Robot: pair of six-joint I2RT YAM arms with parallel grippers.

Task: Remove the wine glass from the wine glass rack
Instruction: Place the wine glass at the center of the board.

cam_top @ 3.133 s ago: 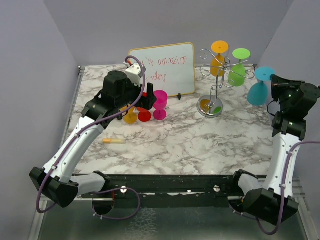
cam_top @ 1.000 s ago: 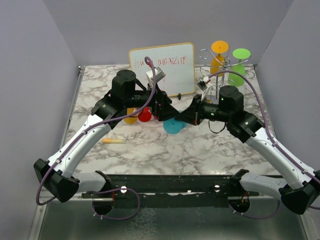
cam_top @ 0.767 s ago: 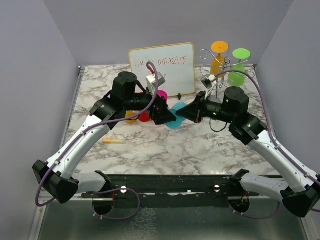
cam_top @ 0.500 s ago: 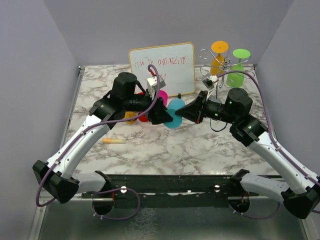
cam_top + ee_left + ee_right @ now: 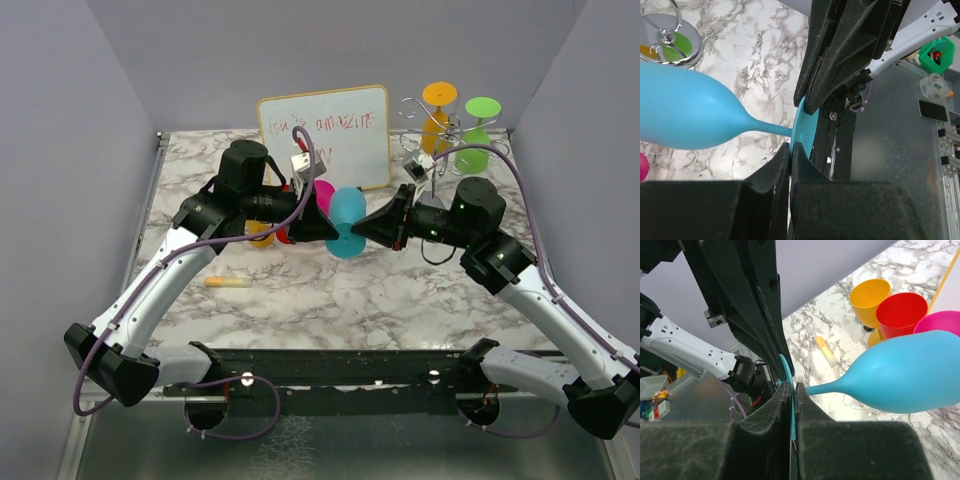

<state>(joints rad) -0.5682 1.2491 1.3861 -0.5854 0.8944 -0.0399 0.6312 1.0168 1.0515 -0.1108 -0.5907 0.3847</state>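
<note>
A blue wine glass (image 5: 347, 212) hangs on its side above mid-table, held between both grippers. My left gripper (image 5: 327, 229) is shut on the rim of its foot (image 5: 803, 124) from the left; in the left wrist view its tips (image 5: 790, 148) pinch the disc. From the right, my right gripper (image 5: 364, 229) also has the thin foot (image 5: 786, 371) between its fingers, tips (image 5: 791, 386) tight around it. The wine glass rack (image 5: 417, 106) stands at the back right with an orange glass (image 5: 437, 112) and a green glass (image 5: 476, 140) hanging on it. Its shiny base (image 5: 676, 44) shows in the left wrist view.
A whiteboard (image 5: 330, 135) with red writing leans at the back. A pink glass (image 5: 322, 190), a red cup (image 5: 901, 315) and an orange cup (image 5: 870, 297) stand in front of it, behind my left arm. A yellow stick (image 5: 228, 282) lies on the marble at the left.
My left gripper has closed on the blue glass's foot. The glass has moved left to the middle, held between both grippers.
</note>
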